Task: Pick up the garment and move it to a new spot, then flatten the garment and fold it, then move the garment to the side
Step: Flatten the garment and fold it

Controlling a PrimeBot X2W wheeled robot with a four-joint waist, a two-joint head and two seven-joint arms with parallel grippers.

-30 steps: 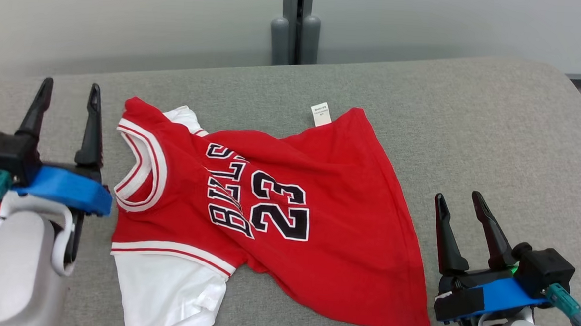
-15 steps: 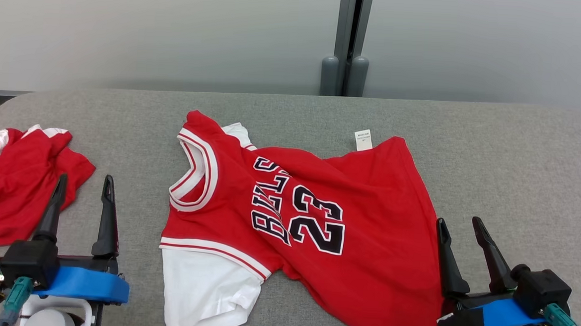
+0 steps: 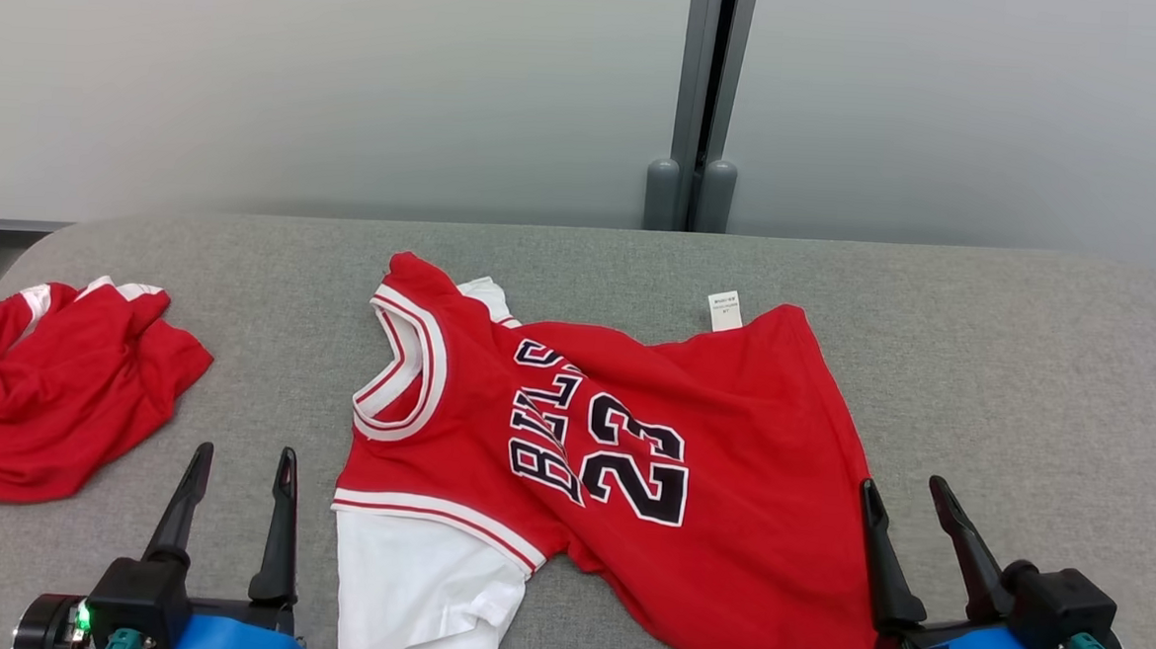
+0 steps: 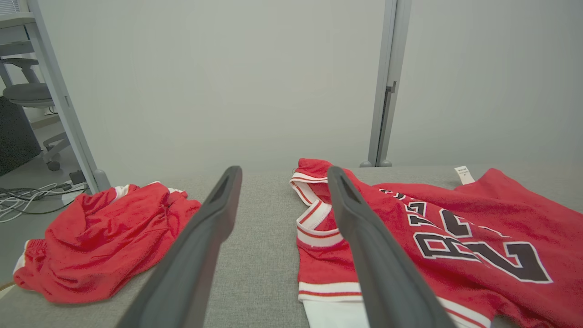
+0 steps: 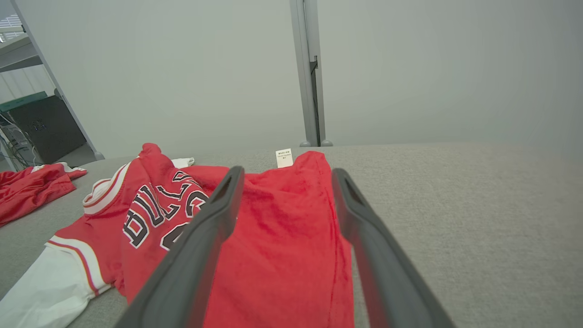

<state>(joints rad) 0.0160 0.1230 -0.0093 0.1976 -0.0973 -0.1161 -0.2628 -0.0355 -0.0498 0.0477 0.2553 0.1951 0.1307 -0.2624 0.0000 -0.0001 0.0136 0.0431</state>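
Drawn closer to the jersey (image 3: 631, 436), the left gripper (image 3: 245, 452) is held with jaws wide; the right gripper (image 3: 901, 483), jaws equally wide, is poised by the hem. The jersey is spread on the worktop (image 3: 1030, 388).

The garment (image 3: 749, 452) is red with white sleeves, red-and-white striped trim, and black lettering and numerals outlined in white; its label (image 3: 724, 310) is white. The other garment (image 3: 59, 406) is red with white patches. The bench (image 3: 1031, 368) is grey. The left gripper (image 3: 245, 450) and right gripper (image 3: 901, 481) are black with blue bands.
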